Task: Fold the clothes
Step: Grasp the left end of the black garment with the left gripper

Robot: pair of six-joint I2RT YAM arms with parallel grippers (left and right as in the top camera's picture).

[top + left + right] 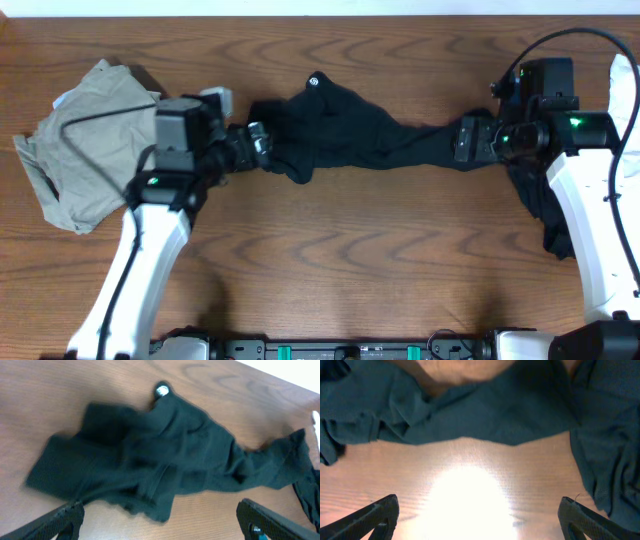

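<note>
The clothes lie on the wooden table (350, 250). A black garment (350, 125) with a small white logo (315, 80) stretches across the middle. More black fabric (545, 215) trails down under the right arm. A khaki-grey garment (85, 150) is bunched at the far left. My left gripper (260, 142) sits at the black garment's left end, open; in the left wrist view (160, 522) the crumpled cloth (150, 455) lies just ahead of the fingers (57, 520), with nothing held. My right gripper (463, 140) is at the garment's right end, open (480, 520) over bare wood, with the fabric (485, 415) ahead of it.
A white object (627, 90) shows at the right edge. A bright glare falls on the table (465, 495) between the right fingers. The left arm's cable crosses the khaki garment.
</note>
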